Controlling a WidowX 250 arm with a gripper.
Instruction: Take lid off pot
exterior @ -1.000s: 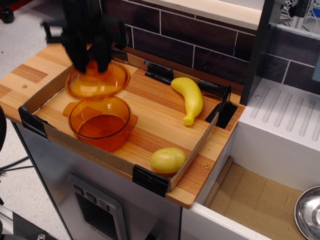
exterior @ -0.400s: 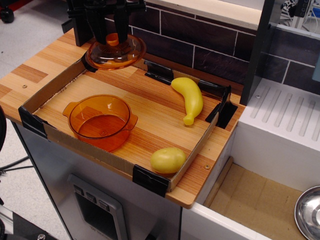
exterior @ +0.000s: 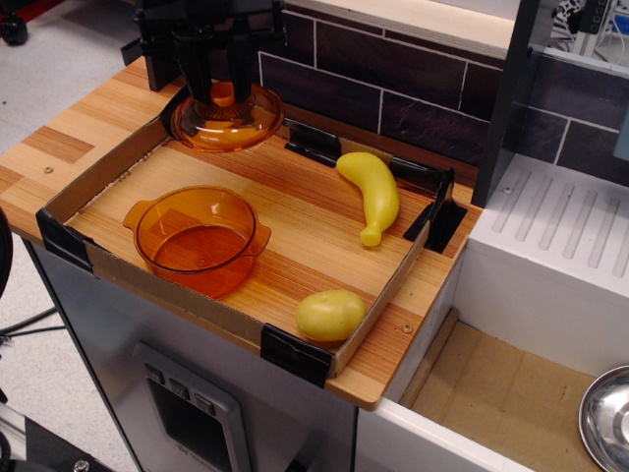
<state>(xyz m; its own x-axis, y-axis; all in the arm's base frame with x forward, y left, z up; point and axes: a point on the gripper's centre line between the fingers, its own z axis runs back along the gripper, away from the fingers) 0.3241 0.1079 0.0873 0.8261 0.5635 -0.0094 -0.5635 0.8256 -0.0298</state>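
The orange pot point(exterior: 198, 239) sits open at the front left of the wooden tray point(exterior: 305, 226), its two side handles showing. The orange domed lid point(exterior: 227, 120) is at the tray's far left corner, low over or resting on the wood, well apart from the pot. My black gripper point(exterior: 222, 87) comes down from above with its fingers on either side of the lid's ring knob point(exterior: 223, 95), shut on it.
A yellow banana point(exterior: 372, 193) lies at the tray's back right. A yellow potato point(exterior: 330, 315) sits at the front right corner. Black clips hold the tray's cardboard walls. A dark tiled wall stands behind. A white drain rack point(exterior: 560, 246) and a metal bowl point(exterior: 607, 418) are to the right.
The lid, held by my gripper, went from just above the pot up and back to the far left corner, then came down a little lower. The pot has stayed put.
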